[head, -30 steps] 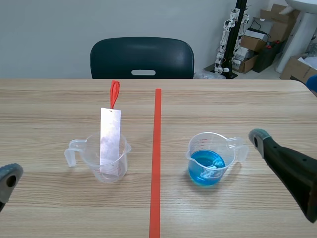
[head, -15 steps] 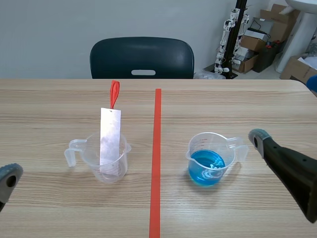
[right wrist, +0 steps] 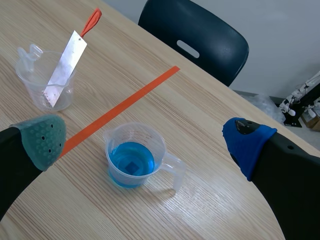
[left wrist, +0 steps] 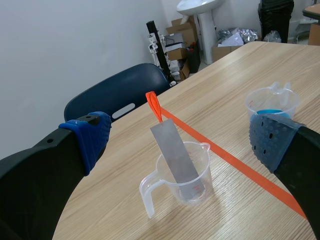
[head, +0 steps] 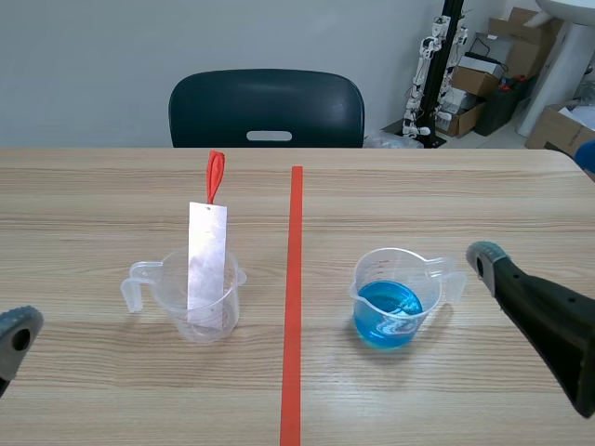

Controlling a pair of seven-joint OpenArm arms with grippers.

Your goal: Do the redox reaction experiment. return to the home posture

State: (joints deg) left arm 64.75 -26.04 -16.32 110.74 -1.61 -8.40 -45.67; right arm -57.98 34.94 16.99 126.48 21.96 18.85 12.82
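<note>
Metal strip (head: 206,255) looks light, stiff, slippery, best pinched at its red loop (head: 215,177); left hand (left wrist: 177,140) and right hand (right wrist: 145,140) hang released.

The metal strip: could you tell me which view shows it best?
The left wrist view: the metal strip is nearest, leaning in its beaker. The scene view shows it smaller, face-on; the right wrist view, far off.

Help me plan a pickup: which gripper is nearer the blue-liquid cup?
Right. The right gripper is beside the cup; the left gripper is far across the tape line.
</note>
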